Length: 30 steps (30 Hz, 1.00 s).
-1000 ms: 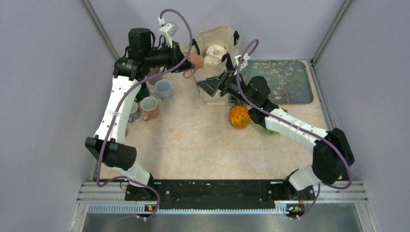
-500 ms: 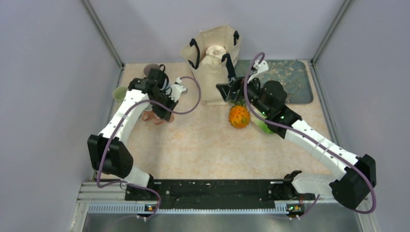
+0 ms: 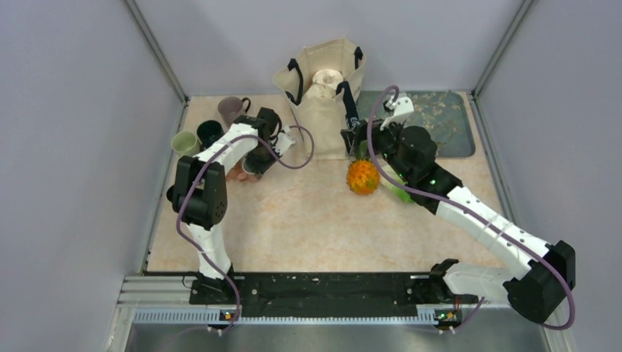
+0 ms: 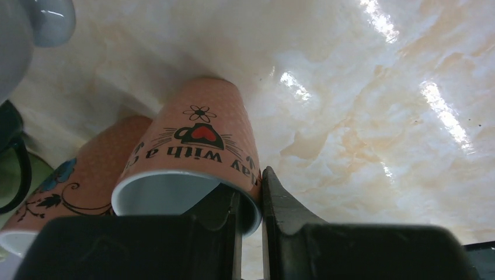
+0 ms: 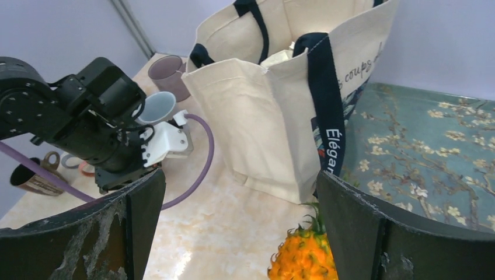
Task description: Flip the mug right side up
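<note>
**Left arm folds in with the mug's rim in its grip**

Since half a second ago the left arm (image 3: 220, 150) has moved its elbow forward and to the right. Its wrist now sits a little further right, and that uncovers the purple mug (image 3: 231, 108) and the dark mug (image 3: 210, 132) at the far-left corner of the counter (image 3: 308, 220).

The salmon mug (image 4: 198, 140) is on the far-left part of the counter, pressed against a second salmon mug with a blue flower (image 4: 76, 175). The left jaws are clenched on its rim, with one finger inside the mouth and one outside the wall.

Its long axis runs away from the wrist. The mouth faces back up at the wrist camera and the base points down at the counter, tilted. Whether the base already touches the counter cannot be told.

By my reading the turn is nearly done. What is left is to square the axis upright and let go without knocking its neighbour.

The right jaws are spread wide and hold nothing. They hover well apart from the mug, facing the tote bag (image 5: 274, 116) above the pineapple (image 5: 300, 256). The left arm is clearly the nearer one.
</note>
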Available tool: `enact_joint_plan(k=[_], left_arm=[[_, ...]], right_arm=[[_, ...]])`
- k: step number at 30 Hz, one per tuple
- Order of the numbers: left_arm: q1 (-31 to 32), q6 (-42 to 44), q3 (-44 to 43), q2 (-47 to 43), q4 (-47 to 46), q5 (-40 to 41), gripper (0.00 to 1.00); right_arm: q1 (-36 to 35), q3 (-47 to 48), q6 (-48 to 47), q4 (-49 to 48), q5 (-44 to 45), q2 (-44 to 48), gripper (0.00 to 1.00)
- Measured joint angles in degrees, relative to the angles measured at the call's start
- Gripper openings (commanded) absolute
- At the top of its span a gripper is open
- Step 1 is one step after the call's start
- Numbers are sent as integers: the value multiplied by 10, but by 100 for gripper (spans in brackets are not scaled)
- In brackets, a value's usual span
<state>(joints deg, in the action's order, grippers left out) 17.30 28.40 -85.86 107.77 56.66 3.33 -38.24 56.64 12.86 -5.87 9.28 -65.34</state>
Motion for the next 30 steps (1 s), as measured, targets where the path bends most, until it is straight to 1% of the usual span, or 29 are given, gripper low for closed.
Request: enact_joint_plan(k=[3,4,8,10,13,17,21,23,27,28,30], left_arm=[[1,0,-16,24,-3,12,0],[2,0,-18,26,-8,14,3],[2,1,-21,31,-11,15,28],[2,4,-22,32,-12,15,38],[1,4,-22,34,-11,12,50],[0,5,-29,34,-4,-2,58],[0,2,-55,23,12,-26,62],[0,-2,-68,-2,16,-40,65],[-2,-26,-70,-96,-7,-54,75],[-4,-34,-61,-125,-23,-55,78],[-11,-53,-17,-204,-78,-49,80]], right_arm=[[0,0,-6,5,21,2,99],[0,0,-8,12,30,2,99],[0,0,-15,37,58,0,99],[2,2,-19,53,68,-4,99],[5,6,-23,73,72,-13,99],[11,8,-23,92,71,-17,99],[33,8,-21,103,65,-18,99],[56,8,-17,106,59,-18,99],[95,5,-10,115,56,-18,99],[103,0,-8,115,56,-17,99],[115,-20,-4,114,60,-8,99]])
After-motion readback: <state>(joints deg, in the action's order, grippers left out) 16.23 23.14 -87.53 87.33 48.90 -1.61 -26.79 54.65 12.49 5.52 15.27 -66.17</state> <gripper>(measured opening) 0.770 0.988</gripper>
